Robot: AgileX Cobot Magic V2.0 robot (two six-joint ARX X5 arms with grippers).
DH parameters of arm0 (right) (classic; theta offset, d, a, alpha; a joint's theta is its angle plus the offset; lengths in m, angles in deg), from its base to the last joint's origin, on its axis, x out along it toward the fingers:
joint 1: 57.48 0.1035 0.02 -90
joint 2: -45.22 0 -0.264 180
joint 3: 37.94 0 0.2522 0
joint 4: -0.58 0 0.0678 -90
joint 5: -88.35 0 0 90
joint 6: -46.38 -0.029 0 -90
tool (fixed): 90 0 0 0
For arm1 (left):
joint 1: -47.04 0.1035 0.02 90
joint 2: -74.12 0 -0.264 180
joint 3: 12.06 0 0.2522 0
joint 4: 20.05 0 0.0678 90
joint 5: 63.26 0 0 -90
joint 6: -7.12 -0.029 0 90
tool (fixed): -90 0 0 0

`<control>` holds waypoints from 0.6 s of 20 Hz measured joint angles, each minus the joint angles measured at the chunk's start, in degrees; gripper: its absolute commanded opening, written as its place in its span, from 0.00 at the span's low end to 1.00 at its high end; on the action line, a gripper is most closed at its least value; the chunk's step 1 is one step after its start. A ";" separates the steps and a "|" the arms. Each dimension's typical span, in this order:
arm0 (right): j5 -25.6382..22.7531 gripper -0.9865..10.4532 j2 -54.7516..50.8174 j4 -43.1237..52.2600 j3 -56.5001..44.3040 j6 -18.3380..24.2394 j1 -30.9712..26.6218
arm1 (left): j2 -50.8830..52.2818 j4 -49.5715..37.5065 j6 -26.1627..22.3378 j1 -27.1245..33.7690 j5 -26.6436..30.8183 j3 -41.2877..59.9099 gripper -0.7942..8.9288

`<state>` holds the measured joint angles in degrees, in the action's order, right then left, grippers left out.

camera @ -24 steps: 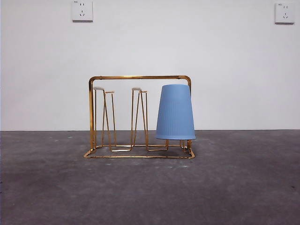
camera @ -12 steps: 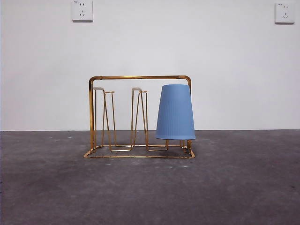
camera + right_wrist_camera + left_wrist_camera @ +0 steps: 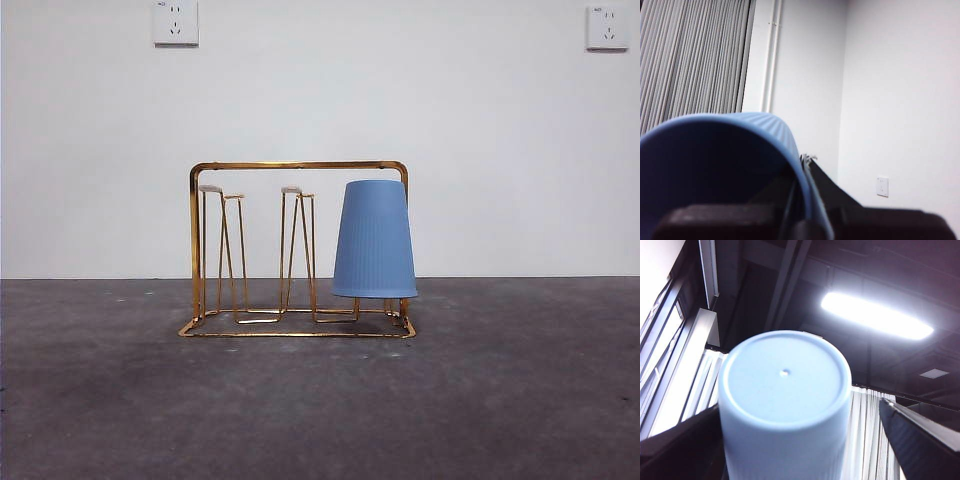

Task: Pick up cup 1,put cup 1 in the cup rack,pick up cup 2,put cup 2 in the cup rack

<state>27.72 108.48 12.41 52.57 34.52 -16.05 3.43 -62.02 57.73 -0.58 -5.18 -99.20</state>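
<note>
Gold-coloured wire cup rack (image 3: 297,165), standing upright near the middle of the grey table (image 3: 520,400); rectangular base, arched top bar, hairpin pegs.

Item: blue ribbed cup (image 3: 374,240), upside down over the peg at one end of the rack, its rim just above the base wire. The other pegs are bare.

Item: second blue cup (image 3: 785,385), seen in both wrist views, closed base toward the left wrist camera, standing between the jaws of the left gripper (image 3: 799,407). One jaw lies against its side and a gap shows beside the other; the open jaws do not clamp it.

The same second blue cup (image 3: 715,150), seen in the right wrist view, open mouth toward the camera. The right gripper (image 3: 800,175) pinches its wall, one jaw outside and one inside.

Writing: small marks on the two white wall sockets (image 3: 175,22) (image 3: 607,27), too small to read.

Surroundings: the left wrist view shows a lit ceiling lamp (image 3: 875,315); the right wrist view shows vertical blinds (image 3: 690,60) and a wall socket (image 3: 882,186). Neither arm appears in the front view.
</note>
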 measured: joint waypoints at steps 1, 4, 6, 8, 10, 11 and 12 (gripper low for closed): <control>0.04 0.08 0.31 0.00 0.00 0.00 0.00 | 0.00 0.00 0.00 0.33 0.07 0.00 0.60; 0.20 0.08 0.94 -0.13 0.00 0.00 0.04 | -0.02 0.07 -0.42 0.46 2.03 0.00 0.59; 0.26 0.08 1.05 -0.39 0.00 0.02 0.02 | -0.02 0.07 -0.96 0.46 3.54 0.00 0.46; 0.61 0.08 1.05 -0.33 0.00 0.04 0.11 | -0.02 0.31 -1.53 0.46 3.96 0.00 0.29; 0.72 0.08 1.05 -0.24 0.00 0.04 0.20 | -0.07 0.44 -1.75 0.46 4.11 0.00 0.20; 0.74 0.08 1.05 -0.22 0.00 0.04 0.20 | -0.07 0.46 -1.92 0.46 4.15 0.00 0.17; 0.74 0.08 1.05 -0.24 0.00 0.04 0.20 | -0.07 0.50 -1.95 0.46 4.15 0.00 0.11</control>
<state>28.46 109.53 12.16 52.57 34.57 -15.86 3.36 -61.51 55.79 -0.12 -1.02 -99.20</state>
